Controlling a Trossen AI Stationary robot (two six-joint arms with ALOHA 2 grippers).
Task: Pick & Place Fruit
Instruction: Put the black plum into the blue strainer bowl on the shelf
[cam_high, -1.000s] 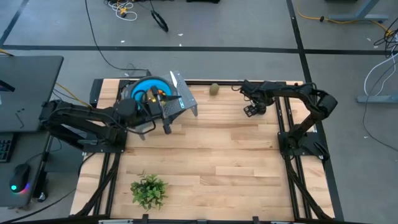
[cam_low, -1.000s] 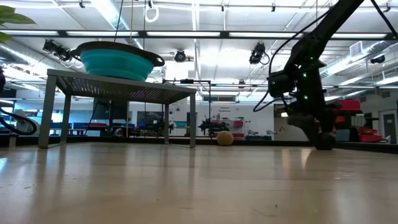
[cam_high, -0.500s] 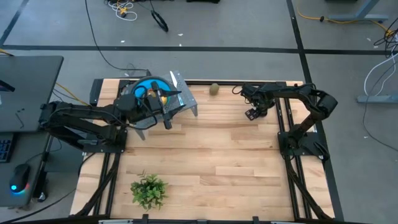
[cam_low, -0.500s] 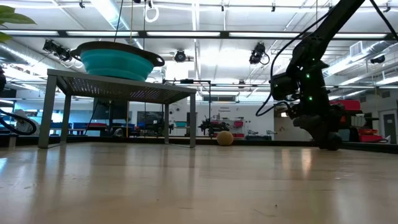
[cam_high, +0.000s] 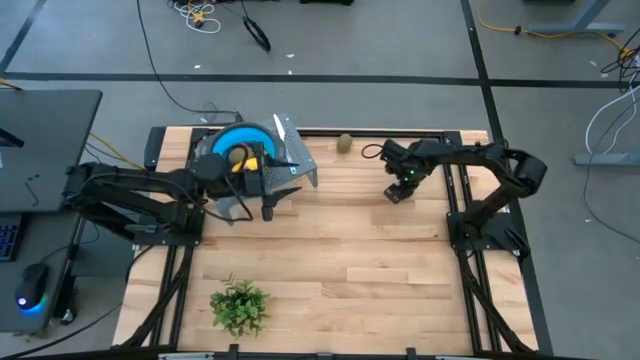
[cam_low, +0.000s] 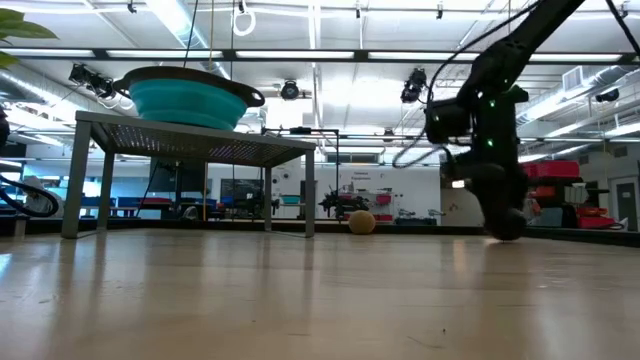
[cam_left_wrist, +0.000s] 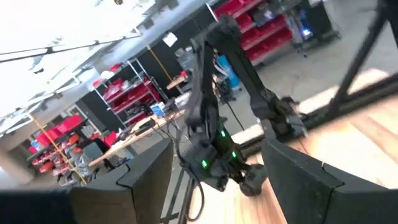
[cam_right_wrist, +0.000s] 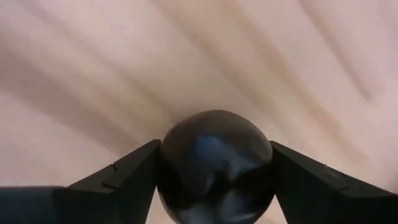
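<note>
Right wrist view: the right pincer (cam_right_wrist: 214, 165) is clamped on a dark ball (cam_right_wrist: 214, 165) — low over the bench (cam_high: 350, 250) at two o'clock. The left pincer (cam_high: 255, 190), open and empty, waits beside the blue bowl (cam_high: 225, 140) — likely the drop spot — at eleven o'clock.

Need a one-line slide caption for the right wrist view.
Right gripper shut on the dark ball, just above the wooden table.

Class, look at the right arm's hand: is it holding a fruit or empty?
Holding. In the right wrist view, the dark ball sits squeezed between the right hand's two fingers, above the wooden table.
</note>
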